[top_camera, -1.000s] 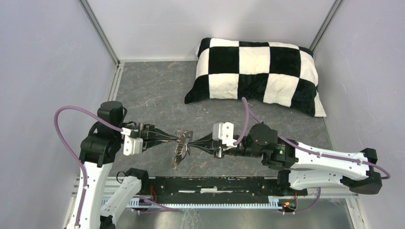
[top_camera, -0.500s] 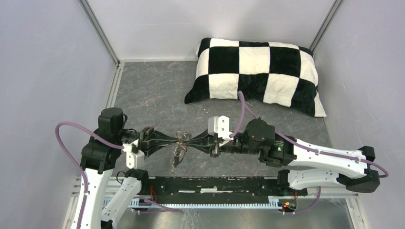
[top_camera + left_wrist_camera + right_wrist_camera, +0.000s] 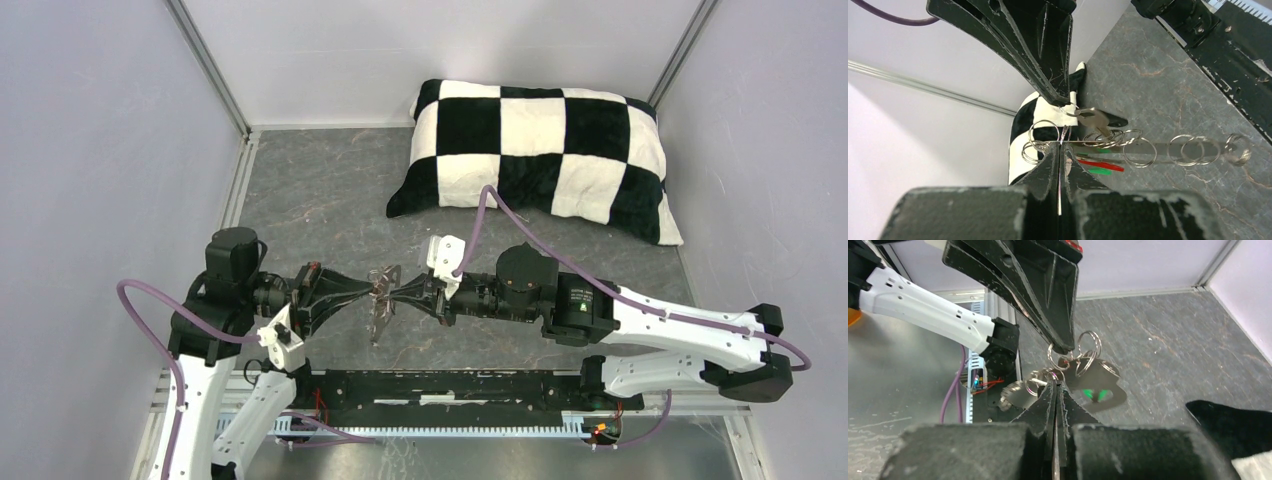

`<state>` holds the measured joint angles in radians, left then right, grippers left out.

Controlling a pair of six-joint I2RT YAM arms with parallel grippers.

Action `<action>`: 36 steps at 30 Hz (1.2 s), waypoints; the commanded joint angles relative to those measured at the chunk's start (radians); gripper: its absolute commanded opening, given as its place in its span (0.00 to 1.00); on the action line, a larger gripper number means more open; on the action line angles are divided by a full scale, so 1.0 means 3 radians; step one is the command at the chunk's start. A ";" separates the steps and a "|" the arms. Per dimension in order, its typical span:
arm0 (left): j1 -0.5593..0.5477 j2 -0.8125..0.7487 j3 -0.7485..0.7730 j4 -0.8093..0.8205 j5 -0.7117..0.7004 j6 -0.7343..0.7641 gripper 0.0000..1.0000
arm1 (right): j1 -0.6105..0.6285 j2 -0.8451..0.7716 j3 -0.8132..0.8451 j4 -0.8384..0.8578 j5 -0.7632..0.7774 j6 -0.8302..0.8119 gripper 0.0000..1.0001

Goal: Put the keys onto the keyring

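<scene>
where the two arms meet above the table (image 3: 310,200), you have the left gripper (image 3: 368,290) and the right gripper (image 3: 404,293) tip to tip, both clenched tight. the left one pinches the bunch of wire rings (image 3: 1105,137) on the keyring (image 3: 379,318), whose flat grey fob hangs tilted below them. from the left wrist you see one of the keys (image 3: 1094,118), silver, dangling on a ring just under the right gripper's tip, with a red tag (image 3: 1100,164) and a green tag (image 3: 1098,171) tucked beside the fob. the checked pillow (image 3: 540,150) lies well apart at the back right.
</scene>
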<state>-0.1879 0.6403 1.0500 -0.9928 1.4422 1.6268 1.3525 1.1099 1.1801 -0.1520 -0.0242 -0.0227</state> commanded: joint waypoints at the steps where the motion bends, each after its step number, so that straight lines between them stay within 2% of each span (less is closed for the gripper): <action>1: -0.0027 0.0048 -0.0018 0.0093 0.0143 0.0345 0.02 | -0.0040 -0.0104 0.0112 -0.0139 0.0148 0.0071 0.00; 18: -0.0114 -0.0099 -0.0231 0.0096 0.0040 0.0706 0.02 | -0.0084 0.0033 0.0193 -0.0093 0.0089 0.0132 0.00; 36: -0.0146 -0.0145 -0.0274 0.0096 0.0015 0.0793 0.02 | -0.0112 0.0143 0.0265 -0.0233 0.0210 0.0181 0.00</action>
<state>-0.2268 0.6044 0.9726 -0.9928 1.4197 1.7977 1.3254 1.1473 1.2011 -0.2371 0.0162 0.0139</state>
